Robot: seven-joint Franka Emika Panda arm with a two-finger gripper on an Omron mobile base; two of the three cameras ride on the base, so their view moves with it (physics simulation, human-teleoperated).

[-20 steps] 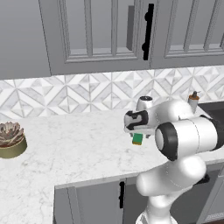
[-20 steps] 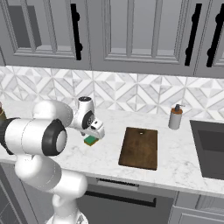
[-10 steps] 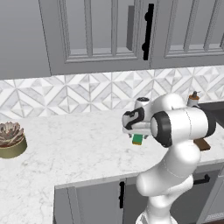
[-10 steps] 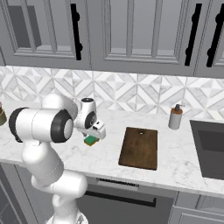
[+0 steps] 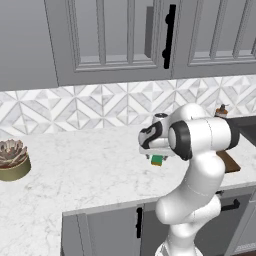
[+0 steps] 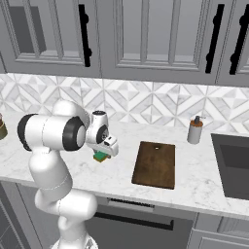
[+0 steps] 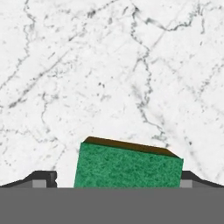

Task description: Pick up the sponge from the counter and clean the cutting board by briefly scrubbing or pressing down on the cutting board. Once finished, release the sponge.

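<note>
The sponge [image 7: 127, 166], green on top, lies on the white marble counter [image 7: 109, 78] between my gripper's [image 7: 116, 180] two dark fingertips [image 7: 43, 178], which stand wide apart on either side of it. The gripper is open and points down over the sponge [image 5: 157, 160], with the hand just above it. Seen from the right, the sponge [image 6: 101, 156] peeks out under the gripper [image 6: 103, 151]. The dark brown cutting board [image 6: 154, 164] lies flat to the right of the sponge, a short gap away. My arm hides most of the cutting board [image 5: 228, 161] in the left base view.
A potted succulent [image 5: 12, 159] stands at the far left of the counter. A soap bottle [image 6: 195, 130] stands by the backsplash beyond the board, with a dark sink [image 6: 232, 164] at the right. Grey wall cabinets hang above.
The arm's elbow has lifted and drawn in while the hand stays over the sponge. The fingers remain spread wide.
</note>
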